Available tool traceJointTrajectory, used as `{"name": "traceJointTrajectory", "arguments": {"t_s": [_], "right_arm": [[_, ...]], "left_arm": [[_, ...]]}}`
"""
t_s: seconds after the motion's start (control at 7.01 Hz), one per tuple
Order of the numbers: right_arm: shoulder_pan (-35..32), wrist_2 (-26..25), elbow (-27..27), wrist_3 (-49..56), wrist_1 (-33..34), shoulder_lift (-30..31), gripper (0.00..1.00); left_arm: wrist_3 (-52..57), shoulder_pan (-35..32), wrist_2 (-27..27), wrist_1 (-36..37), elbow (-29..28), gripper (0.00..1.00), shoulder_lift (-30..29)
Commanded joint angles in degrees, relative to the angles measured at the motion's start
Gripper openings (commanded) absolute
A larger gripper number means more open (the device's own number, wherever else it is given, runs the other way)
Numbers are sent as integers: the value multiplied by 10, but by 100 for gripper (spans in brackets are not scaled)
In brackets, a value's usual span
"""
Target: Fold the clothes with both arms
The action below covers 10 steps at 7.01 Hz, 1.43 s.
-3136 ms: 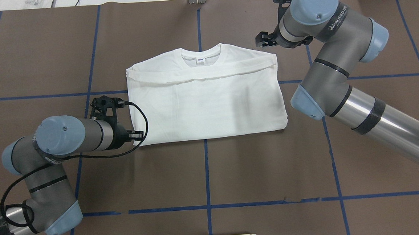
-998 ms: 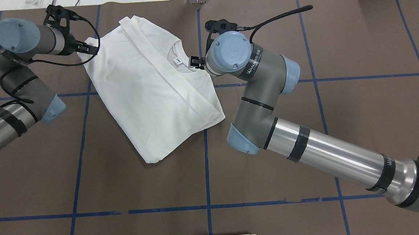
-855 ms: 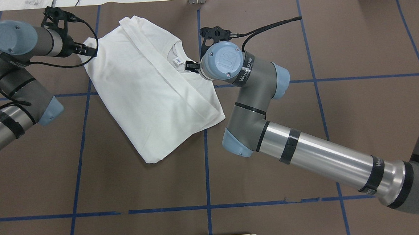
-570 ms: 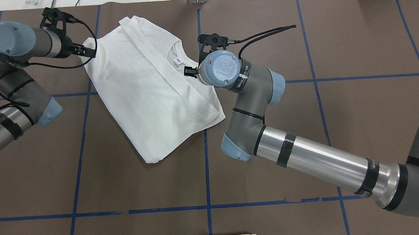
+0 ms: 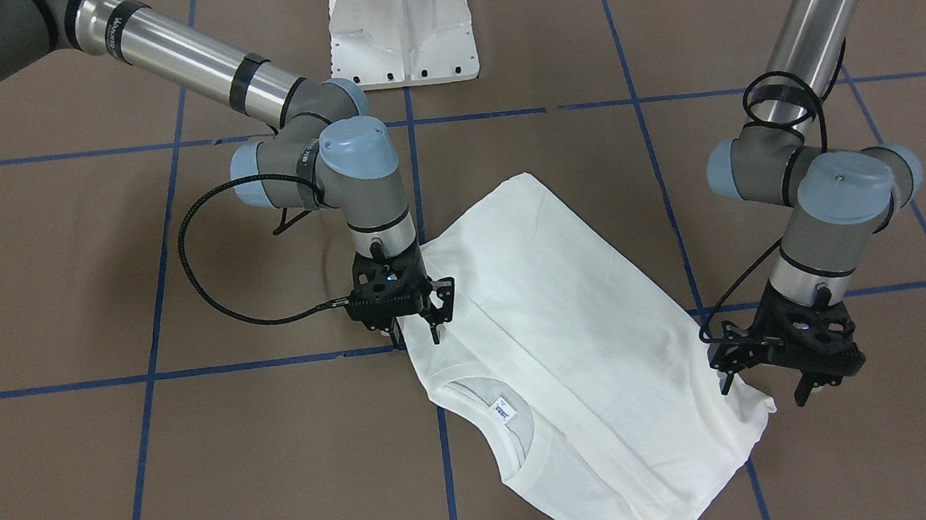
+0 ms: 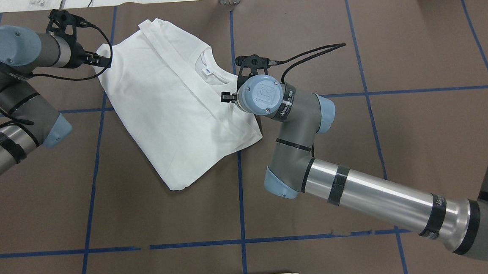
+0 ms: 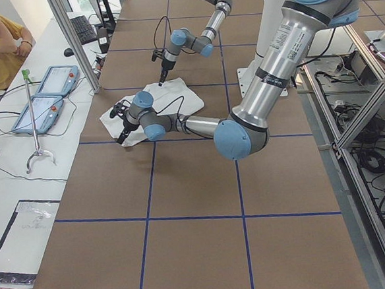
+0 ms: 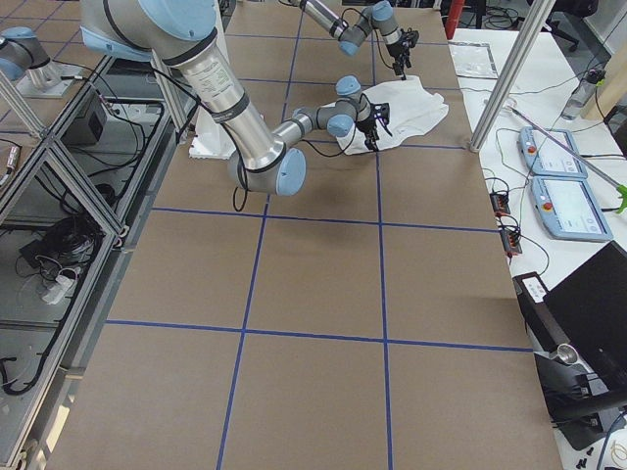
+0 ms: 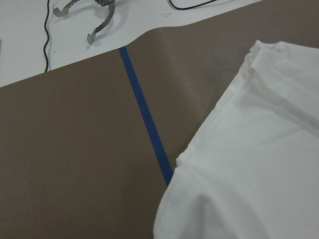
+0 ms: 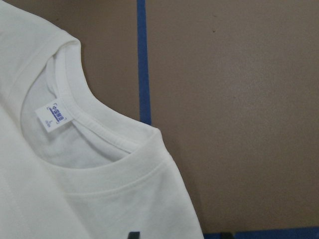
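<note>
Right pincer: fingers parted, nothing held. It points down at a slant at the shoulder edge of the white T-shirt, one finger over the cloth and the other just beside the edge. In the overhead view the right pincer sits just beside the collar. The right wrist view shows the ribbed round collar with its small tag. A dark mark at that view's lower edge cannot be identified.

Left pincer: fingers spread wide, nothing held. It points down at the opposite corner of the T-shirt, one finger at the cloth edge and the other over bare tabletop. The left wrist view shows only the edge of the T-shirt lying across a blue tape line.

T-shirt position: folded, flat on the tabletop, skewed diagonally to the tape grid. It lies in the far part of the table, left of centre in the overhead view. The plain white side faces up, and a narrow folded band runs across it below the collar.

Arms: the right arm reaches across the centre line, and the left arm bends back at the far left. The white pedestal base stands at the robot's edge of the tabletop.
</note>
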<state>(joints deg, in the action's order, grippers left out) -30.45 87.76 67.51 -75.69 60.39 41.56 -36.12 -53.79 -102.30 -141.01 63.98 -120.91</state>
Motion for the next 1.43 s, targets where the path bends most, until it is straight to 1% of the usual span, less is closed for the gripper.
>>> {"name": "traceJointTrajectory", "arguments": {"t_s": [0.0, 0.14, 0.43, 0.57, 0.71, 1.14, 1.28], "right_arm": [[2, -1, 6, 0, 10, 4, 50], [3, -2, 9, 0, 15, 6, 47], [7, -9, 15, 0, 21, 6, 44], [7, -9, 20, 0, 34, 6, 24], [7, -9, 31, 0, 50, 8, 0], [7, -9, 48, 2, 56, 21, 0], [7, -8, 102, 8, 111, 35, 0]], "left_arm": [[0, 1, 0, -13, 0, 100, 9], [0, 1, 0, -29, 0, 100, 15], [0, 1, 0, -33, 0, 100, 20], [0, 1, 0, -34, 0, 100, 20], [0, 0, 0, -34, 1, 100, 20], [-1, 0, 0, -34, 6, 100, 21], [-1, 1, 0, -34, 11, 100, 27]]}}
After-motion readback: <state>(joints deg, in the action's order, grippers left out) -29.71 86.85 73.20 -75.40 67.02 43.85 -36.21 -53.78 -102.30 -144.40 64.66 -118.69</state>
